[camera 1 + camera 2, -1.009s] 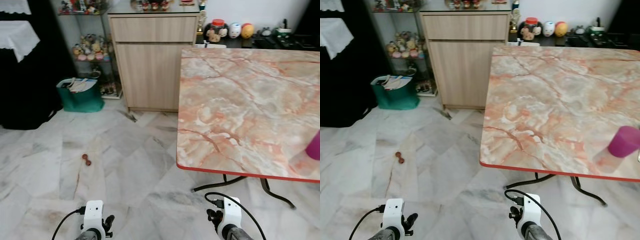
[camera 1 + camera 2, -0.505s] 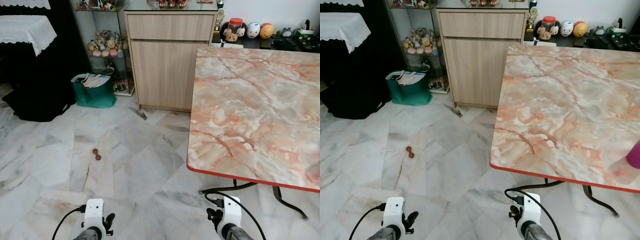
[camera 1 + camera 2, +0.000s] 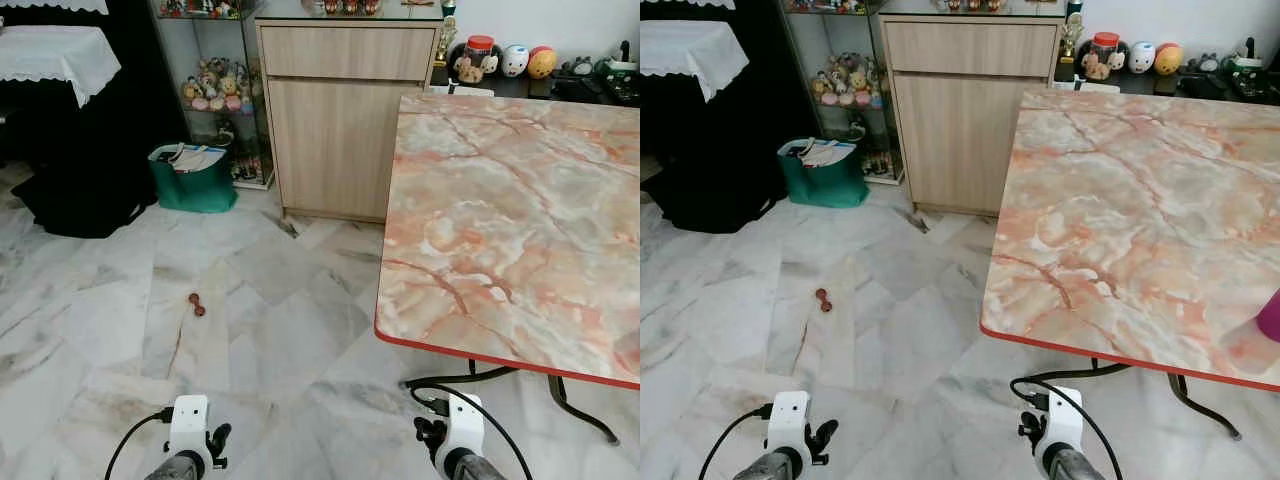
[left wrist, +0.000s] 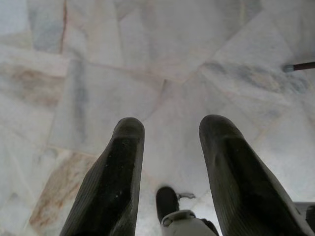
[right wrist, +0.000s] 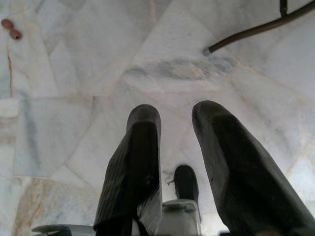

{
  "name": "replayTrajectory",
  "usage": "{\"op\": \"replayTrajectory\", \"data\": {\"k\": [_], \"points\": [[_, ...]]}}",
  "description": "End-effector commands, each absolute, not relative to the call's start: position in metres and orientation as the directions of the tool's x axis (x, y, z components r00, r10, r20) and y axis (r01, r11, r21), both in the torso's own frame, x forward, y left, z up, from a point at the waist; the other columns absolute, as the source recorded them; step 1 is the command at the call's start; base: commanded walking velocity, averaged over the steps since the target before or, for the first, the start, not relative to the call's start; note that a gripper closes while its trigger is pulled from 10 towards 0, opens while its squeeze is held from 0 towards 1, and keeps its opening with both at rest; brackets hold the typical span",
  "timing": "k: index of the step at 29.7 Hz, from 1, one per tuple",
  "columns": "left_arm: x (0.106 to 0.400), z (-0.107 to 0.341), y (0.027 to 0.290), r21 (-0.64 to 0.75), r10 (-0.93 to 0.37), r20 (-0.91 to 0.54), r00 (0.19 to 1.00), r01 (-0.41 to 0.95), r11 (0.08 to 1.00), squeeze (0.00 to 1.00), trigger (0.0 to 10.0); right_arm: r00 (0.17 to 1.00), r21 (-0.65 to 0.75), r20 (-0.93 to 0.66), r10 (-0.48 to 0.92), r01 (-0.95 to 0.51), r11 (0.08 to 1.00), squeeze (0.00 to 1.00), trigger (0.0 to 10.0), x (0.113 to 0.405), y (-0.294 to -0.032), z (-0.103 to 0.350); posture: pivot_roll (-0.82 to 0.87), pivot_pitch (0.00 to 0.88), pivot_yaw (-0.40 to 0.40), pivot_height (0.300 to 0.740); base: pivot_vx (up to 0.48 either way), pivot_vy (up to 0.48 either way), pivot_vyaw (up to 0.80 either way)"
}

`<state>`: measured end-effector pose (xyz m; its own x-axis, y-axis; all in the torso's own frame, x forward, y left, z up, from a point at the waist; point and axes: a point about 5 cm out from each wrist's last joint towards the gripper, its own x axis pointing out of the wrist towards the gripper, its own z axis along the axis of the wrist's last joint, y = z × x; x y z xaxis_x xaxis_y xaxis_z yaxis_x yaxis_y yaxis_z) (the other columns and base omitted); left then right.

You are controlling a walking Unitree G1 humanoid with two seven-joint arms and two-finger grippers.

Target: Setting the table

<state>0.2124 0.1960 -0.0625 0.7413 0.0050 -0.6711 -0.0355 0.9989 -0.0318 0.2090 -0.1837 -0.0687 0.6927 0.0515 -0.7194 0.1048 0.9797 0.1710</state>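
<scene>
From the left eye, you see the marble desk (image 3: pixel 520 210) on your right, a wooden cabinet (image 3: pixel 340 120) behind it and a green bag (image 3: pixel 193 182) by the shelves. A small brown object (image 3: pixel 197 304) lies on the floor (image 3: pixel 100 330). From the right eye, a pink cup (image 3: pixel 1270 316) sits at the desk's near right edge. In the left wrist view, your left claw (image 4: pixel 170 147) hangs over the floor, fingers apart and empty. In the right wrist view, your right claw (image 5: pixel 174 137) does likewise, near a desk leg (image 5: pixel 246 33).
</scene>
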Motion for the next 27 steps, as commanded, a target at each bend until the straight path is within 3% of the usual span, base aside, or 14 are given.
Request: {"op": "replayTrajectory", "data": {"k": [1,22,27], "points": [[0.213,-0.0623,0.195,-0.028,0.0,-0.669,0.743,-0.025,0.999,0.0,10.0,0.679,0.173,-0.732,0.05,0.115,0.978,0.0,10.0,0.2069,-0.184,-0.0703,-0.06,0.0,0.023,0.74,0.0,-0.326,-0.56],[0.2104,-0.0642,0.1953,-0.032,0.004,-0.679,0.734,-0.035,0.999,0.0,10.0,0.682,0.17,-0.73,0.033,0.134,0.976,0.0,10.0,0.2076,-0.1871,-0.0696,-0.06,0.0,0.019,0.74,0.0,-0.333,0.0],[0.2089,-0.0651,0.1956,-0.033,0.006,-0.684,0.729,-0.039,0.999,0.0,10.0,0.679,0.17,-0.733,0.038,0.129,0.977,0.0,10.0,0.2073,-0.1866,-0.0699,-0.06,0.0,0.021,0.74,0.0,-0.334,-0.55]]}}
